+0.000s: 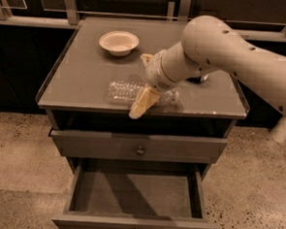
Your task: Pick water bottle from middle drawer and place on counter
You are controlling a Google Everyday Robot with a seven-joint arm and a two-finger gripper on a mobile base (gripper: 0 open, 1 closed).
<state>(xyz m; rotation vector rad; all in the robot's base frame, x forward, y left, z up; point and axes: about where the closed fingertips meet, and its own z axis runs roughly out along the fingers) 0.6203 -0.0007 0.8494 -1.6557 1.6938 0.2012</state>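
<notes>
Water bottle (119, 89) lies on its side near the worktop's (78, 68) front edge, mid-width. The gripper (142, 85) hovers over it, fingers (142, 103) spread astride. Likely light, thin-walled, crushable and slippery; pinch gently across the ribbed middle.

Pale bowl (119, 41) — upright, empty — well beyond the claw (141, 85)
</notes>
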